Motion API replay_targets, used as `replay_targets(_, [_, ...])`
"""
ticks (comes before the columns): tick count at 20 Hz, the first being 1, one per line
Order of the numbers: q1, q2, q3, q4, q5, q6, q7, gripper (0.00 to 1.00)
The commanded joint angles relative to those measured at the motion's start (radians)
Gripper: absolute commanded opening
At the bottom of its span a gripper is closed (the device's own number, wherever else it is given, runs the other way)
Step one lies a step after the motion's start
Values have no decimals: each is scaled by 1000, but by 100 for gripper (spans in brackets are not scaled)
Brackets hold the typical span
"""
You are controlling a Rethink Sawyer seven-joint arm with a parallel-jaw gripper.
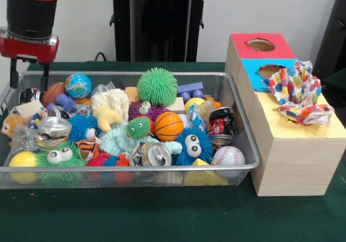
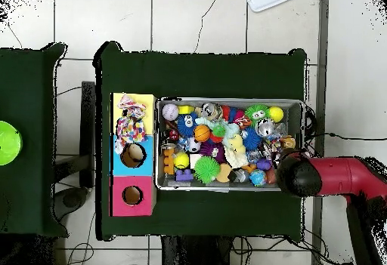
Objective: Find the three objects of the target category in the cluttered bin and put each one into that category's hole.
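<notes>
In the front view, the wire-mesh basket (image 1: 244,145) is seen standing on the green tabletop (image 1: 162,215), its silver rim running unbroken round a dense heap of toys. A bare strip of tabletop is left along the near edge, and the basket's right wall is set just beside the pale wooden box (image 1: 294,163). On the box's yellow top, a bundle of polka-dot cloths (image 1: 297,93) is piled, thin and crumpled, printed in red, blue, yellow and green; the yellow-surround hole cannot be made out beneath it. The blue-surround hole (image 1: 270,70) is partly overlapped by the cloth's edge, while the red-surround hole (image 1: 261,45) behind it is left open, round and rough-edged. Inside the basket, a spiky green rubber ball (image 1: 157,86), a small basketball (image 1: 168,126), a baseball (image 1: 228,156), a globe ball (image 1: 78,85), a cream fuzzy plush (image 1: 111,106) and a crushed can (image 1: 157,154) are crowded together with little free room. The pincer (image 1: 30,75) is held above the basket's far left corner, its two dark fingers parted and nothing held between them. In the overhead view, the red arm (image 2: 340,177) is seen reaching in from the right over the basket's (image 2: 227,187) lower right corner; the cloths (image 2: 131,120) lie on the box's (image 2: 121,167) yellow end, at the left of the basket.
</notes>
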Motion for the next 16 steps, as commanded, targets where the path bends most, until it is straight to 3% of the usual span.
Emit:
replay_targets(1, [-1, 17, 55, 50, -33, -44, -153, 100])
replay_targets(16, [38, 30, 44, 45, -41, -67, -118, 100])
